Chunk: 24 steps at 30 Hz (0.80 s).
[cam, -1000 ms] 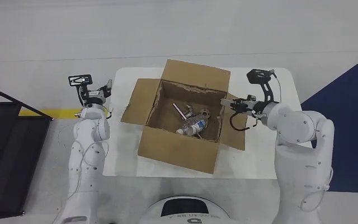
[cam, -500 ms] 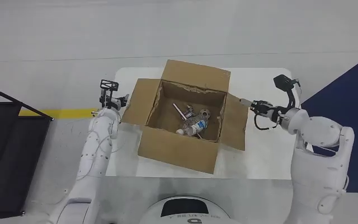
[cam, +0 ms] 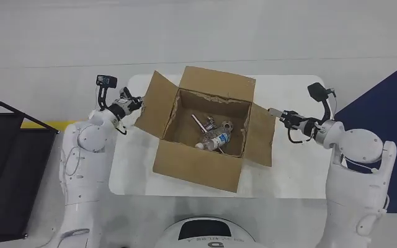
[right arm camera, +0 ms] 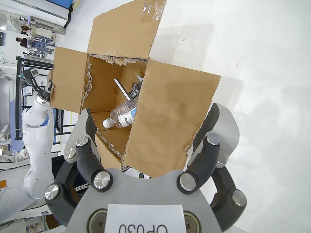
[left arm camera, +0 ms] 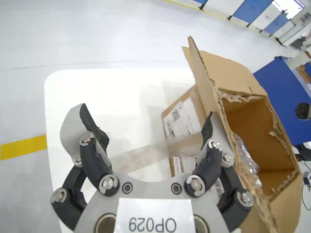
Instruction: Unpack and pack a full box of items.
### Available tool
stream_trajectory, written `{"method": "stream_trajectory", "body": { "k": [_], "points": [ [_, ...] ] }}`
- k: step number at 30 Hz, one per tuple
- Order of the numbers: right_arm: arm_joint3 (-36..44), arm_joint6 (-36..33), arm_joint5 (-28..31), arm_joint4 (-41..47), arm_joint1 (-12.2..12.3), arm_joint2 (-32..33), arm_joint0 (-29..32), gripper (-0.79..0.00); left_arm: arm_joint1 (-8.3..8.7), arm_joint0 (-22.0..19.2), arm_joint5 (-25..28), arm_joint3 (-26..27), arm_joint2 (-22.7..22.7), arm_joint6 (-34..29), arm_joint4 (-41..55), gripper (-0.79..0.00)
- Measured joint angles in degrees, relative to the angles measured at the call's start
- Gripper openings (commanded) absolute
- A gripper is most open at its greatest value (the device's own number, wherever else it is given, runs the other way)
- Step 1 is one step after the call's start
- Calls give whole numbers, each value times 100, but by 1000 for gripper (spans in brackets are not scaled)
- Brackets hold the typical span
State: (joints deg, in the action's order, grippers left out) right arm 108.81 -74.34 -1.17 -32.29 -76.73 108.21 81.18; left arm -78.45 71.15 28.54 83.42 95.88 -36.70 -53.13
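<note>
An open cardboard box [cam: 197,162] stands mid-table. Inside lie a clear plastic bottle [cam: 214,141] and a metal rod-shaped piece [cam: 200,121]; both show again in the right wrist view as the bottle [right arm camera: 122,116] and the metal piece [right arm camera: 122,90]. My left gripper [cam: 135,102] is open at the outer side of the box's left flap [cam: 152,102], which tilts upward. In the left wrist view one fingertip [left arm camera: 206,132] sits against that flap [left arm camera: 206,86]. My right gripper [cam: 271,112] is open at the outer edge of the right flap [cam: 260,136], and the flap [right arm camera: 167,112] lies between its fingers.
The white table [cam: 291,167] has bare surface to the right of the box and in front of it. The back flap [cam: 217,80] lies spread outward. A black rack [cam: 12,167] stands on the floor to the left.
The left flap has risen from lying flat to tilting up, with my left gripper now against it. My right gripper drew back from the box's rim to the right flap's outer edge.
</note>
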Motion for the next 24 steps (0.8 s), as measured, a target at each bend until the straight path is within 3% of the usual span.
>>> {"method": "stream_trajectory", "body": {
  "k": [4, 9, 17, 19, 24],
  "points": [
    [0, 0, 0, 0, 0, 0, 0, 0, -24, 30, -253, 179, -548, -10, -528, 0],
    [0, 0, 0, 0, 0, 0, 0, 0, -58, -87, -733, -150, -1159, 378, -1278, 0],
    [-62, 36, -5, 55, -1, 13, 15, 0, -13, -222, -773, -513, -1352, 693, -1737, 0],
    [-393, 24, -8, 415, 11, 134, -3, 0, -5, -240, -773, -532, -1370, 707, -1731, 0],
    [-2115, -727, 385, 1945, 160, 677, -471, 0, 0, -267, -838, -554, -1469, 763, -1626, 0]
  ]
}}
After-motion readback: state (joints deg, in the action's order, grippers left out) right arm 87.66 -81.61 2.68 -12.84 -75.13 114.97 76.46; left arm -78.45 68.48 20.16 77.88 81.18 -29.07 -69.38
